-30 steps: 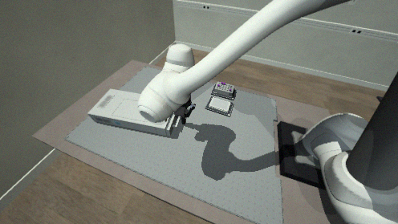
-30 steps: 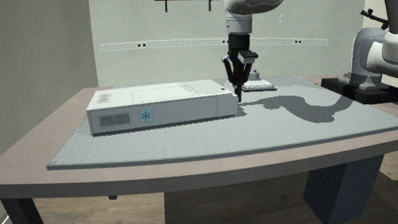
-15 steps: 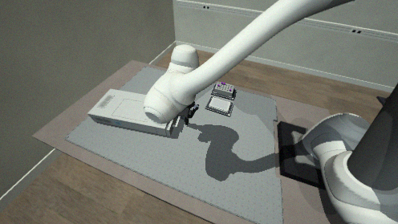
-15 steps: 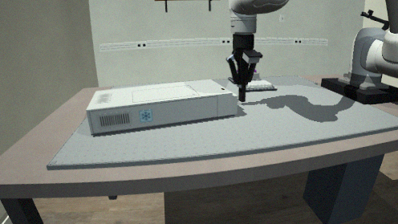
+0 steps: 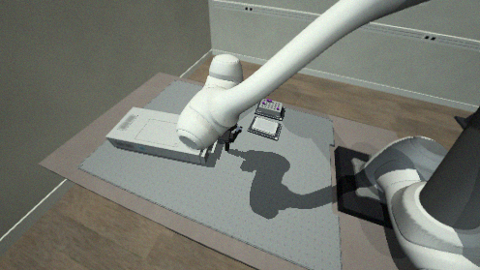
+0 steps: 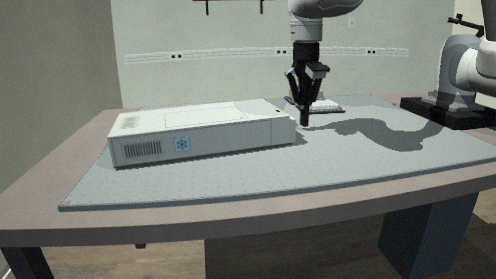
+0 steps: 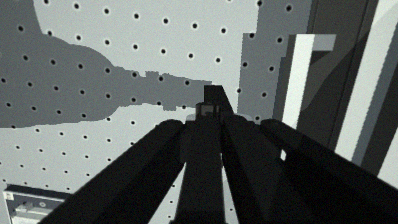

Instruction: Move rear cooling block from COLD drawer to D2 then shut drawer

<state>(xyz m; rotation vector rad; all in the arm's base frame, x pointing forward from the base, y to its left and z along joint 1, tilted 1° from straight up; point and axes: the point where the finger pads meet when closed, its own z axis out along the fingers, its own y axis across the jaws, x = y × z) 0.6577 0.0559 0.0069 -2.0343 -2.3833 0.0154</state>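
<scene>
The cooler COLD (image 5: pixel 145 132) (image 6: pixel 200 126) is a long white box on the grey mat. Its drawer front (image 6: pixel 283 129) (image 7: pixel 300 75) sits against the body at the right end; I see no gap. My gripper (image 5: pixel 227 146) (image 6: pixel 304 119) (image 7: pixel 212 99) is shut and empty. It points down, its tips near the mat just beside the drawer front. A cooling block (image 5: pixel 269 109) with purple-capped tubes sits on the farther deck slot D2. Slot D1 (image 5: pixel 264 127) (image 6: pixel 327 106) holds no block. The drawer's inside is hidden.
The perforated grey mat (image 5: pixel 271 222) (image 6: pixel 350 159) (image 7: pixel 100 30) covers the table. The arm's dark base (image 5: pixel 358 178) (image 6: pixel 440 111) stands at the mat's right edge. The arm's big white links hang over the cooler's drawer end in the top view.
</scene>
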